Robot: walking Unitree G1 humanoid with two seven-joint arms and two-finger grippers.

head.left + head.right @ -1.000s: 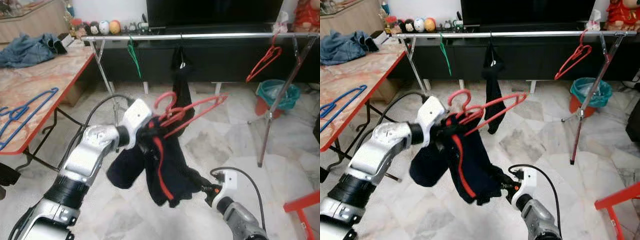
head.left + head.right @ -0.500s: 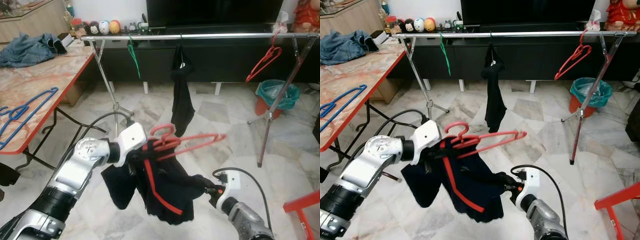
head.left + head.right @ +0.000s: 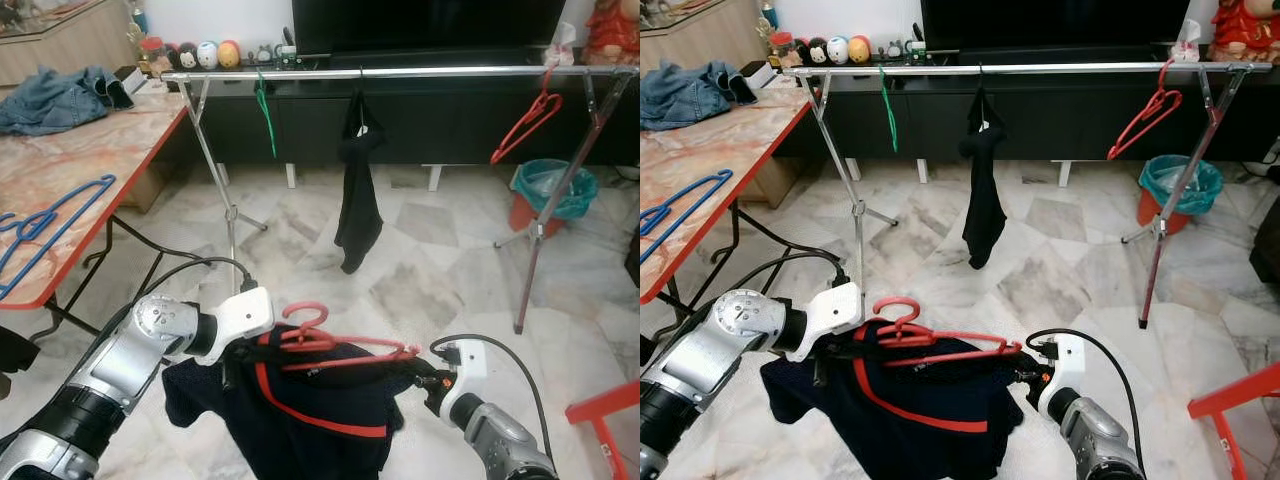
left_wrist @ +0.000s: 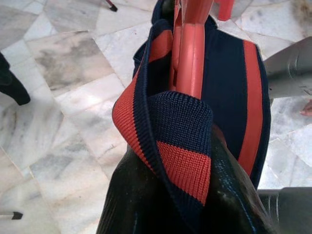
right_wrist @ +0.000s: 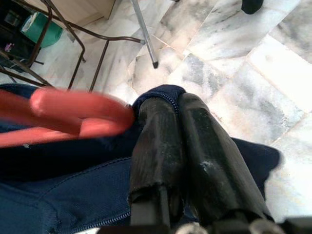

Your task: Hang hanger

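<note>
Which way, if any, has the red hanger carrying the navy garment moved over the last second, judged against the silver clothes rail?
Yes. The red hanger has dropped lower, further below the silver clothes rail, and now lies nearly level.

Hanger [image 3: 345, 343]: red plastic; lies near level, low above the floor; hook up
Garment [image 3: 320, 410]: navy with a red stripe; draped over the hanger; hangs below it
Rail [image 3: 400, 72]: silver, horizontal; well beyond the hanger

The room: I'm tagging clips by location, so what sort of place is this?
Most likely a home living room used for laundry: a metal clothes rail with hangers stands on the marble floor, before a low cabinet bearing a large dark screen and small figurines.
</note>
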